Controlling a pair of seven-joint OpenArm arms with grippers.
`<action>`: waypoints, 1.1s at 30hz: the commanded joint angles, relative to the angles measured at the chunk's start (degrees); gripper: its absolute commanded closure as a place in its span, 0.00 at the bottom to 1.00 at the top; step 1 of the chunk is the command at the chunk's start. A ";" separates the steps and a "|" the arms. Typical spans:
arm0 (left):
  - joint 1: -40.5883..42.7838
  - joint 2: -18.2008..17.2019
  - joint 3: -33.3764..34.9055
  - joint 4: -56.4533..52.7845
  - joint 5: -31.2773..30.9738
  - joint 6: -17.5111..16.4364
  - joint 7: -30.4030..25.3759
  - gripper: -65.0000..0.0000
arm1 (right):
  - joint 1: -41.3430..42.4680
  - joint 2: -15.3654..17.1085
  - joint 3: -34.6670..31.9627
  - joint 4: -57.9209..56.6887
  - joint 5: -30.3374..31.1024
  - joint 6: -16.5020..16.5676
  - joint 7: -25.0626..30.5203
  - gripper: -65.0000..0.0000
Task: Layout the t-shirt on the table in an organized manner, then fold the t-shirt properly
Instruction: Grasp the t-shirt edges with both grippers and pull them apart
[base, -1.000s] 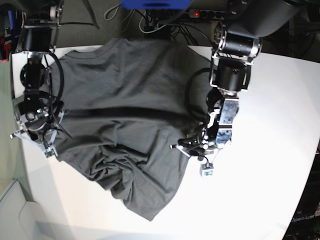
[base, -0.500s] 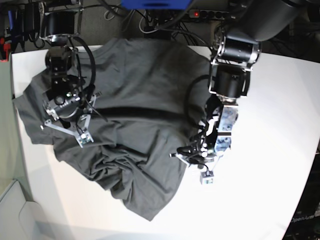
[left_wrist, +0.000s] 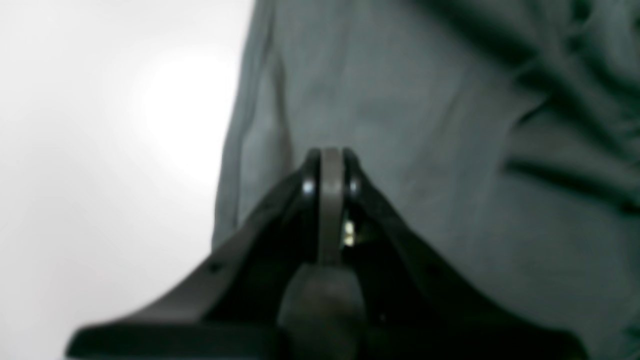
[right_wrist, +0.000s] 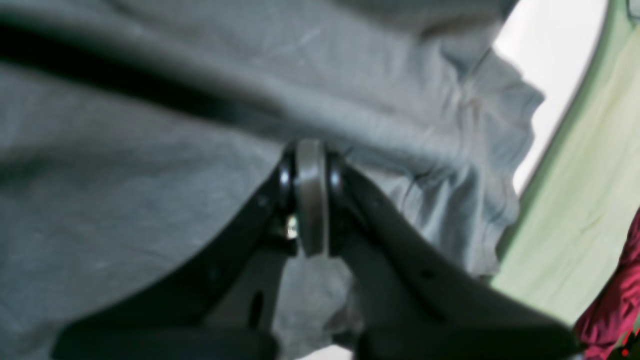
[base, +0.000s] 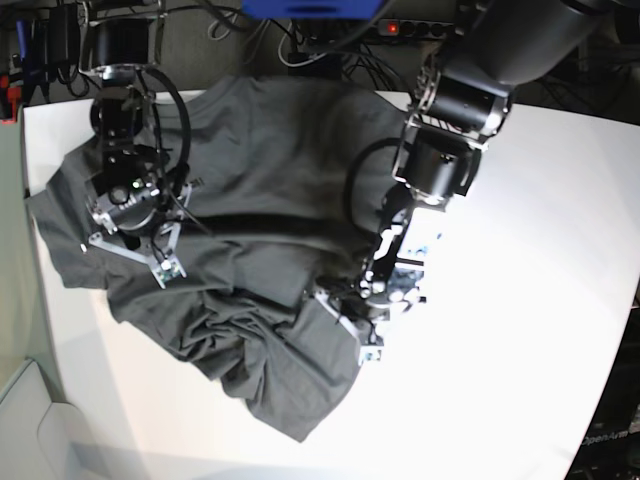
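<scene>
The dark grey t-shirt (base: 270, 180) lies spread over the white table (base: 520, 300), bunched into folds at its lower middle. My left gripper (base: 345, 320) stands at the shirt's right edge. In the left wrist view its jaws (left_wrist: 330, 155) are shut over the t-shirt (left_wrist: 450, 150), close to the hem, with bare table (left_wrist: 100, 150) to the left. My right gripper (base: 130, 250) is over the shirt's left part. In the right wrist view it (right_wrist: 310, 150) is shut in the air above the t-shirt (right_wrist: 125, 190), with the ruffled sleeve edge beyond. No cloth shows between either pair of fingers.
A power strip (base: 400, 28) and cables lie behind the table's far edge. A pale green surface (right_wrist: 575, 175) borders the table on the right gripper's side, with something dark red (right_wrist: 615, 300) beyond. A light grey box (base: 25, 420) sits at the lower left.
My right gripper moved from the table's left edge over the shirt, whose sleeve now lies spread at the left. My left gripper shifted left onto the shirt's edge. Both stayed shut.
</scene>
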 joint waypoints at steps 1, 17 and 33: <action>-2.24 -0.03 -0.15 -0.41 0.16 0.42 -2.03 1.00 | 0.51 0.34 0.14 1.01 -0.22 -0.24 0.72 1.00; 6.38 -8.56 -12.11 5.13 0.16 0.42 10.54 1.00 | 0.42 1.13 0.14 0.49 0.14 -0.24 0.81 1.00; 36.09 -9.08 -21.96 49.26 -0.28 0.42 31.55 1.00 | 4.55 0.08 0.31 -18.33 -0.22 -0.24 12.23 1.00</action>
